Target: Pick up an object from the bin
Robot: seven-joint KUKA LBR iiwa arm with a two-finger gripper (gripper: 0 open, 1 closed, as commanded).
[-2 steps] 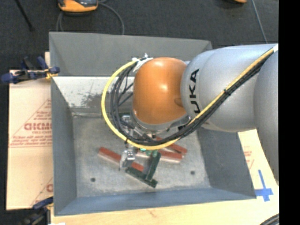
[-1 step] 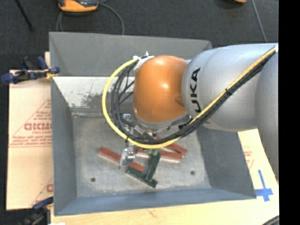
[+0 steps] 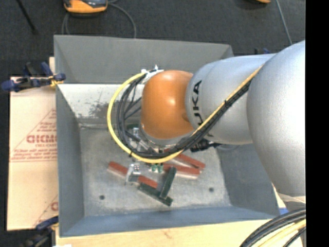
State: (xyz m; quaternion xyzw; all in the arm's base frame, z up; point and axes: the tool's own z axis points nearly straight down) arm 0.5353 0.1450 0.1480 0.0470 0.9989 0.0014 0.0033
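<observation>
My gripper (image 3: 135,172) is low over the middle of the bin floor, its silvery tip showing just below the orange cover. It stands right at a red-brown flat stick (image 3: 118,168) that lies to its left. A second short red piece (image 3: 148,181) lies just to its right. Next to that, a dark green bar (image 3: 168,181) stands slanted, crossing another dark green strip (image 3: 154,192) that runs toward the bin's front. Whether the tip touches any of them is hidden by the wrist.
Two more red-brown sticks (image 3: 189,161) (image 3: 181,170) lie right of the gripper, partly under the arm. The arm with its cover and yellow cable spans the bin's middle and right. Bare floor lies at the front left and front right.
</observation>
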